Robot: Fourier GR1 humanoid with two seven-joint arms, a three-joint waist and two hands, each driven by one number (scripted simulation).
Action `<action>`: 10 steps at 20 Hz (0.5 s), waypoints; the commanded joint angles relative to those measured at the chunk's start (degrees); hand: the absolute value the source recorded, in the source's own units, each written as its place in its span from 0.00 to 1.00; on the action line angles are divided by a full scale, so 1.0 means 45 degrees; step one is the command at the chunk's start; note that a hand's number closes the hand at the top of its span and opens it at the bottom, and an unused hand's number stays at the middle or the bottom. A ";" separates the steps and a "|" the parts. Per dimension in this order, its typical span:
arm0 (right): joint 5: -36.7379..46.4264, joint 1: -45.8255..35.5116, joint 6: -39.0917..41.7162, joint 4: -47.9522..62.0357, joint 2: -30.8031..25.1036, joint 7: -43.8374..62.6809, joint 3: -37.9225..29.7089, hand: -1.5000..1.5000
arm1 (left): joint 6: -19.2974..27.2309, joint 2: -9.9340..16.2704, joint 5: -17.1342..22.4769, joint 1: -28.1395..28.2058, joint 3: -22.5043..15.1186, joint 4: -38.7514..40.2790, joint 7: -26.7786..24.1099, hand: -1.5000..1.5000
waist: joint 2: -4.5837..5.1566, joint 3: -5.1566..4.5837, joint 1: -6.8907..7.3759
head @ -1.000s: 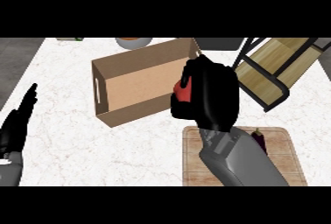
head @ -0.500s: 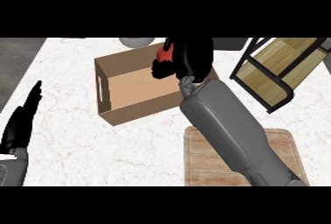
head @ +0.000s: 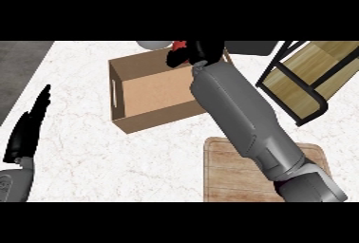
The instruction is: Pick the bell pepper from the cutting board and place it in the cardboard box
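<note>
One view only: head view, steeply down on the tabletop (head: pixel 84 142)
Right robot hand (head: pixel 200 52): far end of the outstretched grey forearm, over the far rim of the cardboard box (head: pixel 151 97); fingers curled round the bell pepper (head: pixel 179 45)
Bell pepper, place: in the right robot hand's curl, at its left and far side, above the box's back edge, not yet down inside
Bell pepper, look: only a small red patch showing between black fingers; shape and long axis hidden, cannot tell
Key relation: open box mouth directly below and slightly nearer than the held pepper; release likely needs a small draw back toward the box middle, or a straight lowering
Nearer hand: right by far; left well apart
Left robot hand (head: pixel 28 135): at the view's left edge, fingers straight, resting, holding nothing
Cutting board (head: pixel 231 175): near right, partly under the forearm, no pepper on its visible part
Step, as judged: carry nearly over, placing not yet done
</note>
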 commanded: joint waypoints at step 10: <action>-0.2638 -0.0985 -0.1973 0.3852 0.0001 -0.1839 -0.1663 0.00 | -0.0173 -0.0097 -0.0064 -0.0727 -0.0097 0.0498 -0.0082 0.50 | 0.0239 0.0002 0.0494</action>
